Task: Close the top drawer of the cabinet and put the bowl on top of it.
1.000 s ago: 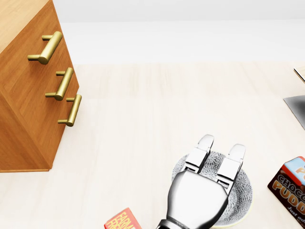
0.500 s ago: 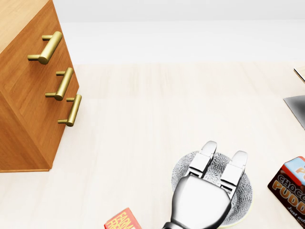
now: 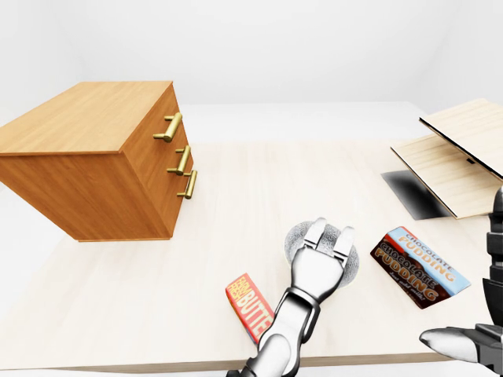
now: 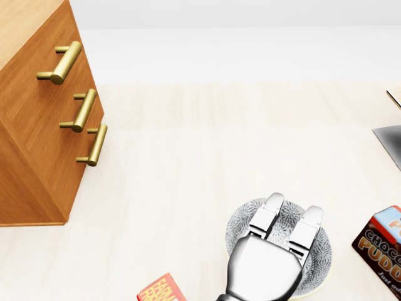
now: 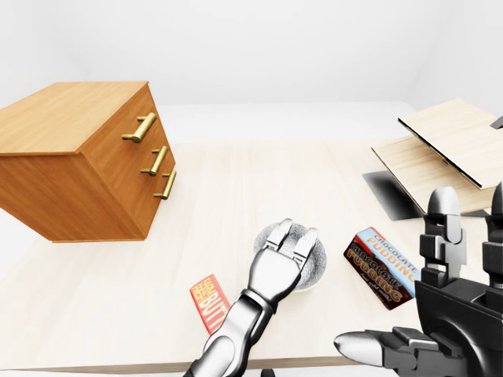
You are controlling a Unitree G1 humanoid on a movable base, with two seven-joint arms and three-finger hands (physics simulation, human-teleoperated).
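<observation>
Low in the head view, the left robot hand [image 4: 266,260] lies over the bowl [image 4: 321,254], fingers apart. We judge the top drawer [image 3: 157,129] shut (no gap shows); next we must grip the rim and lift toward the cabinet [image 3: 102,169].

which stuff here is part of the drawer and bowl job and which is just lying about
For the job: the cabinet, its top drawer, the bowl, the left hand reaching over the bowl.

Just lying about: the chocolate pudding box, the red butter box, the light wooden panels at the right of the left-eye view.
</observation>
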